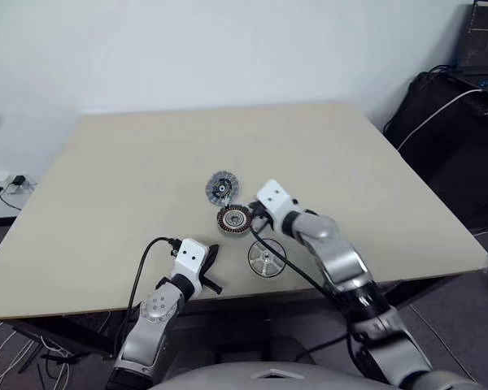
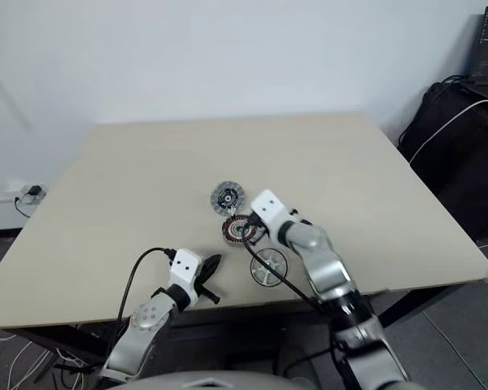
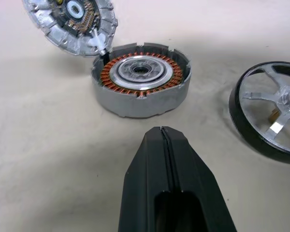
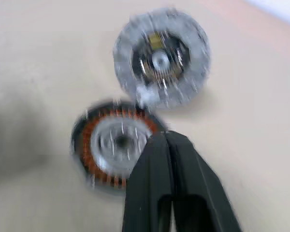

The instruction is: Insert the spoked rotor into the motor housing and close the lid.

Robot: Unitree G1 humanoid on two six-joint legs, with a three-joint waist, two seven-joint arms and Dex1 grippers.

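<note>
Right wrist view is smeared: housing (image 4: 113,147) and lid (image 4: 160,57) readable only as blurred discs, fine detail lost. There the right tool's (image 4: 165,140) fingers look pressed together at the tips, nothing between them, the tip overlapping the housing's near edge; whether it touches, cannot tell. In the head view the right tool (image 1: 253,218) partly covers the housing's (image 1: 234,218) right side. Left wrist view cuts off the rotor (image 3: 273,108) at the frame edge and the lid's far part at the top. Left tool (image 3: 163,133) clenched, fingers meeting along a seam, empty, hovering near the surface (image 1: 130,171), short of the housing. Layout on the surface: lid farthest, ribbed face and dark centre up, just beside the housing, rims close or touching; housing in the middle, copper windings up; rotor (image 1: 267,259) nearest, lying flat, apart from the housing, to its near right, with the right arm's black cable crossing over it. Surroundings: black bags (image 1: 447,130) at right beyond the surface, a laptop (image 1: 483,45) atop them, a wall socket (image 1: 15,183) at left, cables on the floor.
</note>
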